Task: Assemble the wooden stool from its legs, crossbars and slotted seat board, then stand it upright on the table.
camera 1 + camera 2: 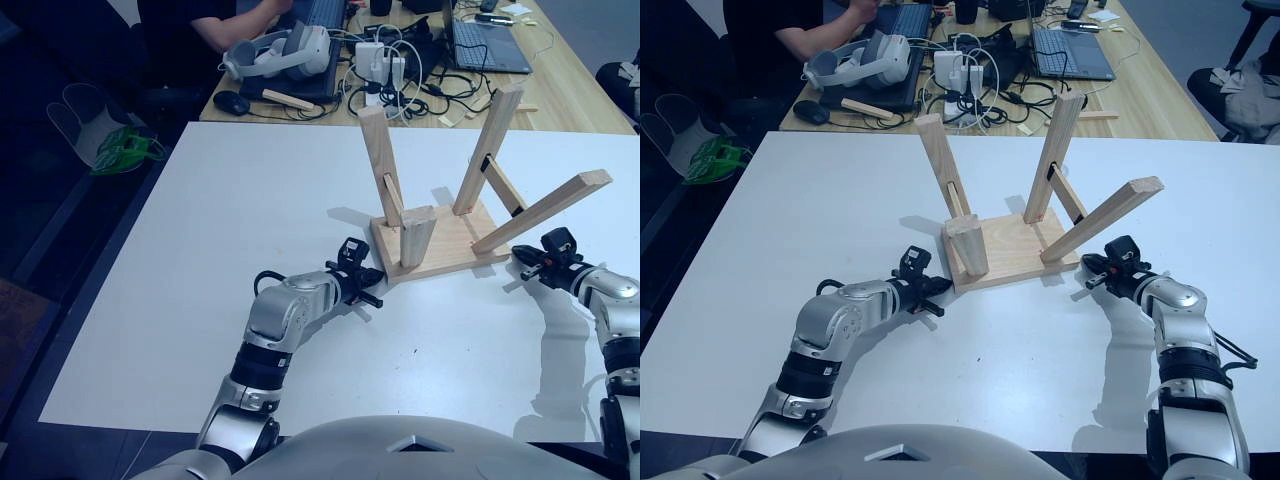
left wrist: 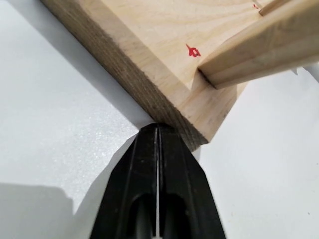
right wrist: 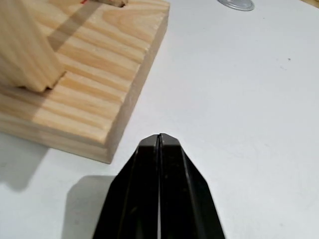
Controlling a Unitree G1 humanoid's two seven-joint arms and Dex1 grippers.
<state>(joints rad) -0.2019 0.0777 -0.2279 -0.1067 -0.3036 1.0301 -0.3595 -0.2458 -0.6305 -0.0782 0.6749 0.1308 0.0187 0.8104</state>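
The wooden stool (image 1: 440, 230) rests upside down on the white table (image 1: 200, 280), seat board (image 1: 455, 250) flat and several legs pointing up and outward. A crossbar (image 1: 503, 186) links the two right legs. My left gripper (image 1: 378, 276) is shut, its tips touching the seat board's near left corner (image 2: 199, 134). My right gripper (image 1: 518, 256) is shut with nothing in it, just off the board's near right corner (image 3: 107, 149), under the slanting right leg (image 1: 540, 211).
Behind the table stands a wooden desk (image 1: 570, 90) with laptops, cables, a headset (image 1: 275, 52) and a loose wooden piece (image 1: 288, 99). A green-and-white object (image 1: 120, 148) lies off the table's far left corner. Bare white tabletop lies left and in front.
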